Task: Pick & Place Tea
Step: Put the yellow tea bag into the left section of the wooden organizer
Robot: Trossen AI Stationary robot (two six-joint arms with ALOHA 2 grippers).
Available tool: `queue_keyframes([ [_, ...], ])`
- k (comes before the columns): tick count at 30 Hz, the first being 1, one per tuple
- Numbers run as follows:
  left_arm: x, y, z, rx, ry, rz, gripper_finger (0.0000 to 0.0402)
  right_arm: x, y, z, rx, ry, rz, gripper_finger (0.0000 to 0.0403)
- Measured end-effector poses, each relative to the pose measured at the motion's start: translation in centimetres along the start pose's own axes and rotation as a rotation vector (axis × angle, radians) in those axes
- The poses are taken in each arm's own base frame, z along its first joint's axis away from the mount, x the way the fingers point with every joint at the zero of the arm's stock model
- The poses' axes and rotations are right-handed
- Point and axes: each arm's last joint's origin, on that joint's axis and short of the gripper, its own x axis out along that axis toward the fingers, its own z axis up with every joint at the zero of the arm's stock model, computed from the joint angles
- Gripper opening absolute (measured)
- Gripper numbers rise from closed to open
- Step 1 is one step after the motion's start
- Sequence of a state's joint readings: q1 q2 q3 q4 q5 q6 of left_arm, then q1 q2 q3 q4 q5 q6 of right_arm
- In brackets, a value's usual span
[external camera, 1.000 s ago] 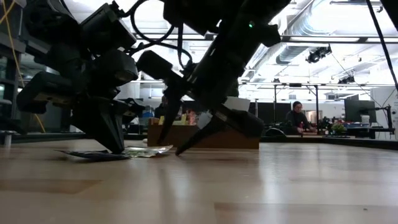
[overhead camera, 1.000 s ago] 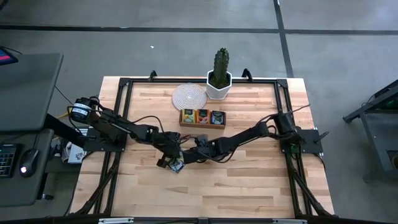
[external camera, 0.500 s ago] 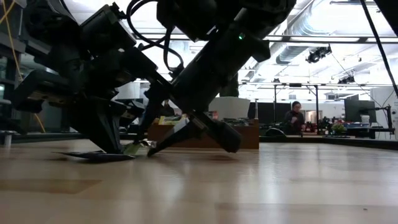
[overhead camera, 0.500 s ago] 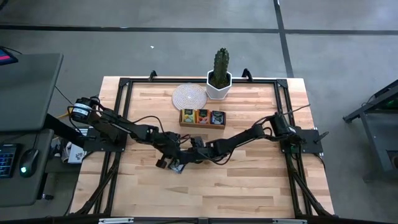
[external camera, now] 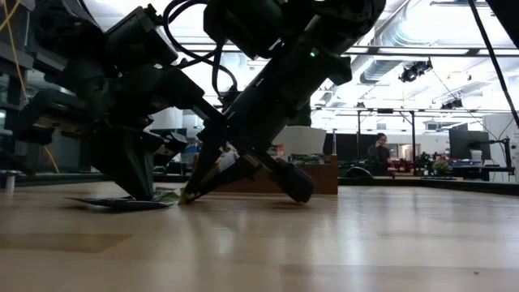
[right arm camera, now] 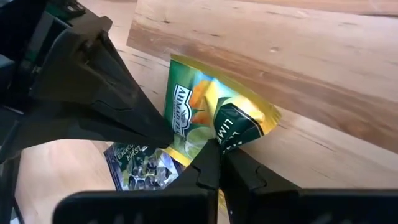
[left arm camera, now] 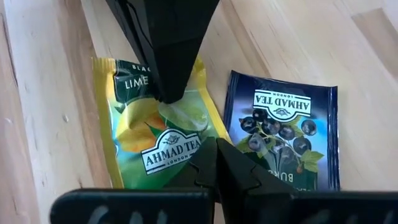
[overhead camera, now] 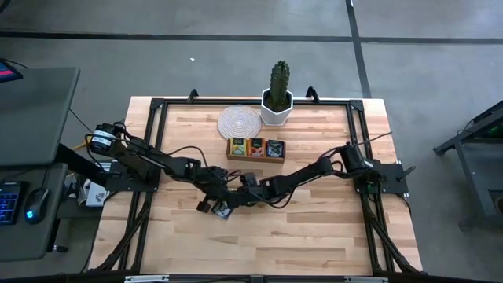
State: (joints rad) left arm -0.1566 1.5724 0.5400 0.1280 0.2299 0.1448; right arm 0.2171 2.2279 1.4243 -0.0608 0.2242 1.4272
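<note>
both arms are stretched low toward the table's middle; the right gripper [right arm camera: 217, 152] is clenched on the edge of the green lime tea packet [right arm camera: 208, 115], not yet lifting it; the left gripper [left arm camera: 214, 155] is pressed shut onto both packets; the dark blue packet [left arm camera: 283, 134] is partly hidden in the right wrist view.

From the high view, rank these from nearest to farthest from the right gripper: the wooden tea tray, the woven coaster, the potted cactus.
Measured from the right gripper, which sits at mid-table:
1. Wooden tea tray, just behind the gripper toward the back edge.
2. Woven coaster, farther back, slightly to the left.
3. Potted cactus, at the table's back edge, to the right of the coaster.
</note>
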Motion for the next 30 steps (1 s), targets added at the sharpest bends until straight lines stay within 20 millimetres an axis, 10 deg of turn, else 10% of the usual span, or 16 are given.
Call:
queue_keyframes([
  [19,-8.9,-1.9,0.3,0.013,-0.010,0.077,0.0001,-0.4,0.4,-0.4,-0.093,0.001,-0.011,0.0001],
  [30,-12.7,-2.4,0.4,-0.019,-0.140,0.206,0.0001,-5.3,5.2,1.7,-0.493,0.060,-0.134,0.0000],
])
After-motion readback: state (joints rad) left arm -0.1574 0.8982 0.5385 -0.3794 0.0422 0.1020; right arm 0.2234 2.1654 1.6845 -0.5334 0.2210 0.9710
